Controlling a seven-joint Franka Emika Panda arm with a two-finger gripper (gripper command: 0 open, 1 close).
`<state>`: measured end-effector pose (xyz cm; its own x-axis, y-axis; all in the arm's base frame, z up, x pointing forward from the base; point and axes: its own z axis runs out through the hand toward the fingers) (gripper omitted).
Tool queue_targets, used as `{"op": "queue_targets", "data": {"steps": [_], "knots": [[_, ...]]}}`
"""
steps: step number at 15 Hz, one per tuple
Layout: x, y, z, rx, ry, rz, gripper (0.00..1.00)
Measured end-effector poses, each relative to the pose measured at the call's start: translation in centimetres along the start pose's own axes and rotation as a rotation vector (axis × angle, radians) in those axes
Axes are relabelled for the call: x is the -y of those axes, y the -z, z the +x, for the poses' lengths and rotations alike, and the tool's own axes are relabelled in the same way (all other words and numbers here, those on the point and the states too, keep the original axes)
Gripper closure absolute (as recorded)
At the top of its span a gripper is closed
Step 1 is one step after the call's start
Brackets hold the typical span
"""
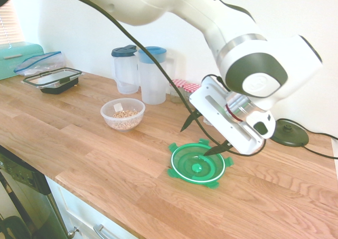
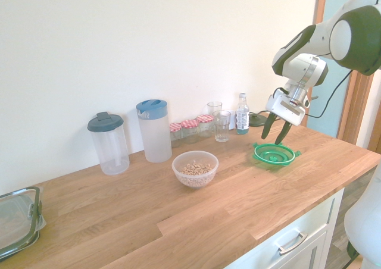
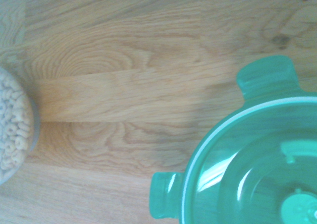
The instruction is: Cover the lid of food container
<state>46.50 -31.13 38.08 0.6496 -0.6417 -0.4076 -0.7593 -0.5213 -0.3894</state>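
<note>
Now the pincer hangs tilted just above the round translucent green plastic lid, its 2 dark fingers spread wide and holding nothing. That lid, with 5 clip tabs, lies flat on the wooden desk, inner side up. Well apart to its left in the first exterior view sits the small round clear plastic food container of beige grains, uncovered. Both show in the wrist view.
</note>
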Motion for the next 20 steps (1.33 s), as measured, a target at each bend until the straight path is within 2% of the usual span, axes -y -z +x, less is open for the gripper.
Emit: {"op": "queue_targets", "data": {"steps": [5,10,20], "knots": [[-4.7,3.5,2.7,0.019,-0.029,0.052,0.0],[-8.2,4.6,4.8,0.026,-0.041,0.063,0.0],[-7.7,1.0,5.6,0.101,-0.001,0.09,0.0]]}}
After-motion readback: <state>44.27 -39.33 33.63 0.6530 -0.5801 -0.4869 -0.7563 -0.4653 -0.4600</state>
